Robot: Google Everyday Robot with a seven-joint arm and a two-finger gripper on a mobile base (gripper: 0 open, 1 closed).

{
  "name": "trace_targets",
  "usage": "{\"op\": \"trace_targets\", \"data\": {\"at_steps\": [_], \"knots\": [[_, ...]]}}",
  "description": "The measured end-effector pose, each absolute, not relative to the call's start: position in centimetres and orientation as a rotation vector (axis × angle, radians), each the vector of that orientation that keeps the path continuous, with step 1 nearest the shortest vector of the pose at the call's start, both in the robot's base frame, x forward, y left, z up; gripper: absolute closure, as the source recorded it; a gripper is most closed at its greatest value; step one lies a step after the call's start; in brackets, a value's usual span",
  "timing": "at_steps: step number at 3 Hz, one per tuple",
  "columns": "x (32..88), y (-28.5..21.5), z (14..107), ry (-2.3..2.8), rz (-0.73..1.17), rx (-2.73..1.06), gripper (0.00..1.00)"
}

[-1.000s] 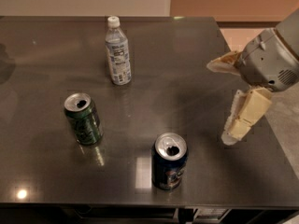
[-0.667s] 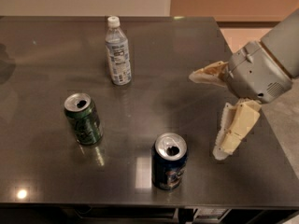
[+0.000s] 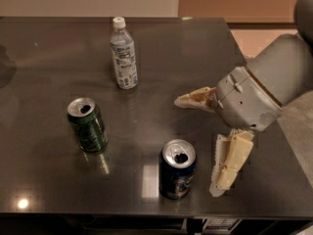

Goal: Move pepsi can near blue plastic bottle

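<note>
The pepsi can (image 3: 177, 169) stands upright near the table's front edge, dark navy with a silver open top. The blue plastic bottle (image 3: 123, 55) stands upright at the back centre, clear with a white cap and white label. My gripper (image 3: 195, 145) is open at the right of the table, its cream fingers spread wide. One finger (image 3: 194, 99) points left above the can's level. The other finger (image 3: 229, 164) hangs just right of the can, a small gap from it. The gripper holds nothing.
A green can (image 3: 87, 125) stands upright at the left front, open-topped. The dark glossy table (image 3: 49, 58) ends at a right edge behind my arm (image 3: 274, 77) and at a front edge just below the pepsi can.
My gripper has moved left and toward the front, closing in on the pepsi can from its right. The cans and the bottle have not moved.
</note>
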State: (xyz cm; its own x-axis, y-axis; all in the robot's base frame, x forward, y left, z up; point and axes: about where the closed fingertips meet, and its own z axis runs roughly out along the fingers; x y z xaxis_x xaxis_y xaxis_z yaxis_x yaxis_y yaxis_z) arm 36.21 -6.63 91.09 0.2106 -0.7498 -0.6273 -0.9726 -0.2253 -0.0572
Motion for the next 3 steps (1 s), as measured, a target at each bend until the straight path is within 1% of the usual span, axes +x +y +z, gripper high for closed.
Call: {"op": "trace_targets", "data": {"at_steps": [2,3], "knots": [[34.0,-4.7,89.9,1.521,0.717,-2.117,0.0],[33.7,-4.2,89.6,1.508,0.726,-2.129,0.17]]}}
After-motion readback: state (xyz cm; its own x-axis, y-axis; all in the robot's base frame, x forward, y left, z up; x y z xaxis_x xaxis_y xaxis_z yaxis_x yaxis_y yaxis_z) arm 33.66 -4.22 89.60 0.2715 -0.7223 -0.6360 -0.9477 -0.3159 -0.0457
